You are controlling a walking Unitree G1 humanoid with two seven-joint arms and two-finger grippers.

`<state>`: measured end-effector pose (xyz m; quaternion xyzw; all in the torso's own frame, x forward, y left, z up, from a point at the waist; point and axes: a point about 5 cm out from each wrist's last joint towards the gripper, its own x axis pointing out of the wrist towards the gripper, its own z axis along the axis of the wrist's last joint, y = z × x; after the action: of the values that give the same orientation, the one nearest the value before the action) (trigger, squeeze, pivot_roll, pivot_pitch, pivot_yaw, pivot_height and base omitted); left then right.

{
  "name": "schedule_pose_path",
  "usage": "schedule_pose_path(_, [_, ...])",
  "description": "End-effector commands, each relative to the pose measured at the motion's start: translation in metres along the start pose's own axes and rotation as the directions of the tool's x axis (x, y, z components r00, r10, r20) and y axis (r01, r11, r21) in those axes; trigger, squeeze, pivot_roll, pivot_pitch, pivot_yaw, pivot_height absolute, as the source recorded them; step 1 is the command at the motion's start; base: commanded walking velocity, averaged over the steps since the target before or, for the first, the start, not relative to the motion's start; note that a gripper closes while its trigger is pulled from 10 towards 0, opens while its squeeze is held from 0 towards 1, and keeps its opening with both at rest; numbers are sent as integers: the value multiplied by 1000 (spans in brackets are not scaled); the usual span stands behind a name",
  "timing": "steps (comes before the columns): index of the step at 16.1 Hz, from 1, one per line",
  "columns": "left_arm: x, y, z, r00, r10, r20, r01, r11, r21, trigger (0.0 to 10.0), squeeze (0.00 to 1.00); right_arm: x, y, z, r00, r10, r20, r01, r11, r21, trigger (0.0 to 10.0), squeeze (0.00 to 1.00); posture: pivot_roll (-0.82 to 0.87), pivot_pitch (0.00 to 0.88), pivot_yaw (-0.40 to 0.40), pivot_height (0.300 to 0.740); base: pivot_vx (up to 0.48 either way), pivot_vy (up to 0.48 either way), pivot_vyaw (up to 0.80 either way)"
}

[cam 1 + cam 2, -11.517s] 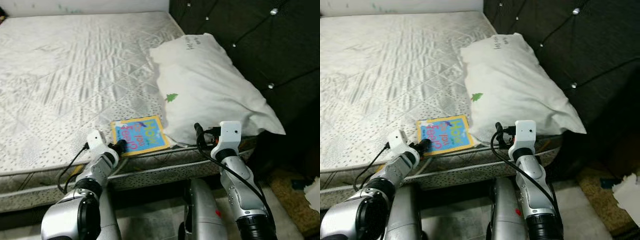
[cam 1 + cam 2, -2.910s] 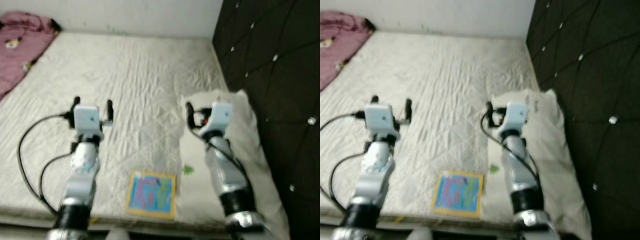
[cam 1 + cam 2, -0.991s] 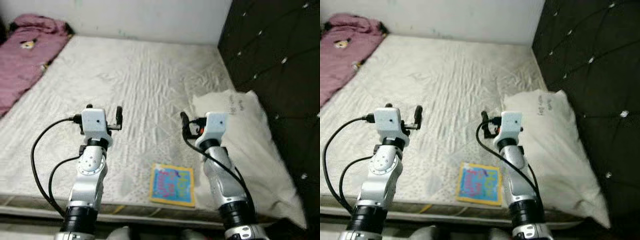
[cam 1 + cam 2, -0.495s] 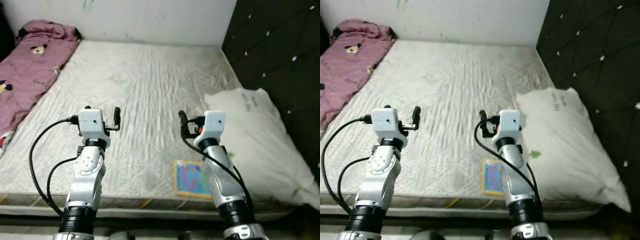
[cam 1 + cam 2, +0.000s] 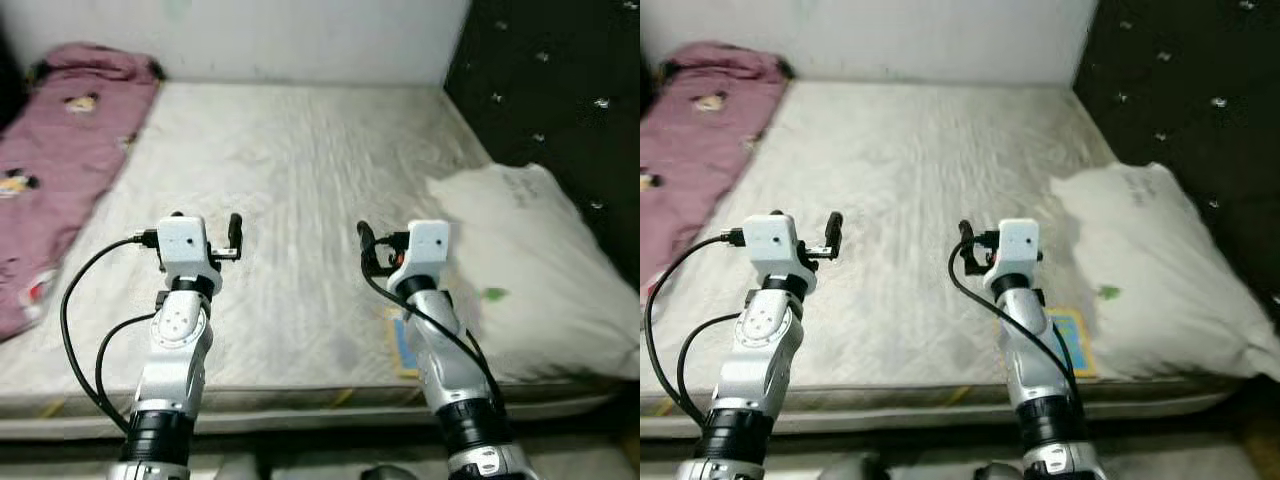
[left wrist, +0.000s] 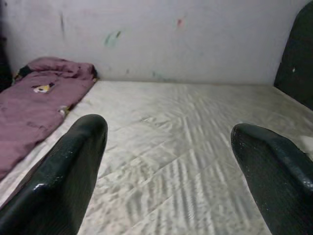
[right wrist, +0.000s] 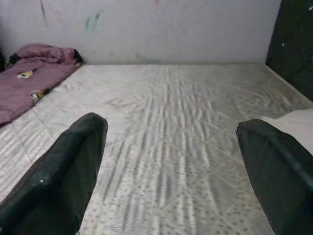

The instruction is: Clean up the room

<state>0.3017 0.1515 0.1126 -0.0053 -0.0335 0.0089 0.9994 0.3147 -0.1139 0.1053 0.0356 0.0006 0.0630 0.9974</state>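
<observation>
From the head cameras, I hold both arms raised over the bare mattress (image 5: 300, 180). A colourful book (image 5: 1072, 340) lies at the near edge, against the white pillow (image 5: 530, 270) and half hidden by my right arm; a pink blanket (image 5: 60, 170) is bunched along the far left. My worry: reaching blind past that arm could nudge the book off the bed. In the left wrist view, the left claw (image 6: 168, 161) gapes wide, holding nothing, clear of the mattress. In the right wrist view, the right claw (image 7: 171, 161) is likewise spread wide and empty.
</observation>
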Motion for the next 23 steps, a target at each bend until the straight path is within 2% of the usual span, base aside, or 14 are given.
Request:
schedule_pose_path(1, [0,-9,-1,1000,-28,-8,28,999,-17,10000,0,-2,-10,-3,999,-27,-17,27,1000,-8,10000,0,19,0,-11,740,0,480,0])
schedule_pose_path(23, [3,-5,-2,999,-15,-28,14,999,-31,10000,0,1,-10,-5,999,-30,-38,30,1000,-9,10000,0,18,0,-11,740,0,480,0])
